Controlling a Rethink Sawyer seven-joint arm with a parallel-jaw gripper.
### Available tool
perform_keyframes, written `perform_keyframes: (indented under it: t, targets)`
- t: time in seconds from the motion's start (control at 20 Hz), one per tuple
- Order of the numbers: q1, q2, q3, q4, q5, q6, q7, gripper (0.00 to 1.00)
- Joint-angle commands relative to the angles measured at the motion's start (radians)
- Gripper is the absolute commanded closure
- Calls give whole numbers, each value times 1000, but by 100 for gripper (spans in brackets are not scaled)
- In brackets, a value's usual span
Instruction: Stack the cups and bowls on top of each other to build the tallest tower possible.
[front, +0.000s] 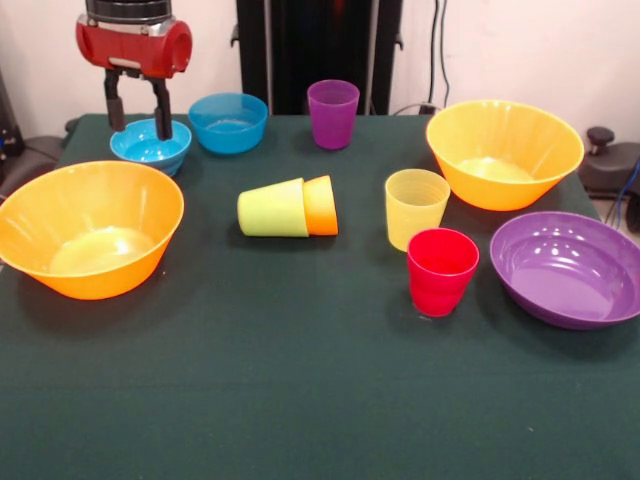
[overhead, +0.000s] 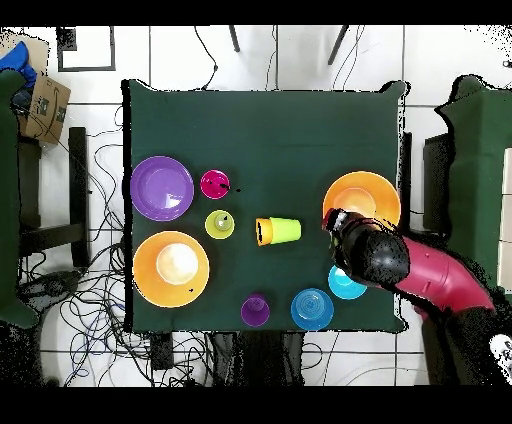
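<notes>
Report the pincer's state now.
Pincer: open, holding nothing, fingers well above the table.

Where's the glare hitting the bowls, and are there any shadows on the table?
Front view: bright highlights sit inside both orange bowls and the purple bowl; soft shadows fall beside the red cup. Overhead view: a pale glare patch fills one orange bowl.

Green table (front: 300, 400), bowls (front: 90, 240), cups (front: 441, 270)
</notes>
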Motion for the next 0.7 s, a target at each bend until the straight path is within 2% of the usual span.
perform_keyframes:
  t: [0.05,0.7]
  targets:
    - [31,31,80,9,7,13,39,0]
    - [30,96,81,-49,-9,-18,33,0]
